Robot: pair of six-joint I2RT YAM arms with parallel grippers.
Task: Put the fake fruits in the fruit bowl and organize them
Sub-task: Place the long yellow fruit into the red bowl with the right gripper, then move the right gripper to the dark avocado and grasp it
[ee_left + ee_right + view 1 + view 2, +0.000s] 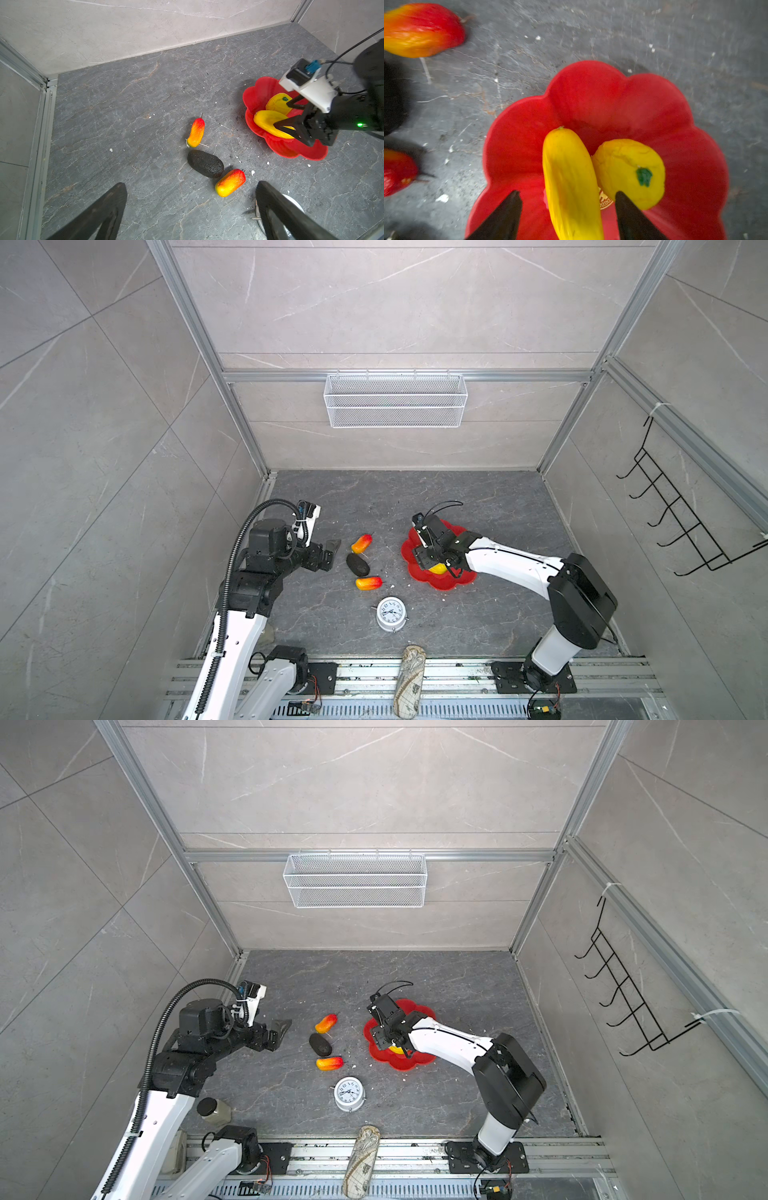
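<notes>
The red scalloped fruit bowl [440, 587] [401, 1065] [256, 93] [591, 87] holds the long yellow fruit [569, 170] [267, 122] and the round yellow fruit with a green stem [629, 166] [277, 102]. My right gripper [567, 192] [430, 562] hangs open over the bowl. Its fingers straddle the long fruit with a gap on each side. Left of the bowl, two orange-red fruits [361, 543] [368, 583] [196, 133] [230, 182] and a blackish one [358, 564] [205, 163] lie on the floor. My left gripper [191, 184] [330, 551] is open and empty beside them.
A white alarm clock [390, 614] lies in front of the loose fruits. A patterned pouch [410, 680] rests on the front rail, and a jar [214, 1110] stands by the left arm. A white mesh basket [395, 400] and a black hook rack [681, 514] hang on the walls.
</notes>
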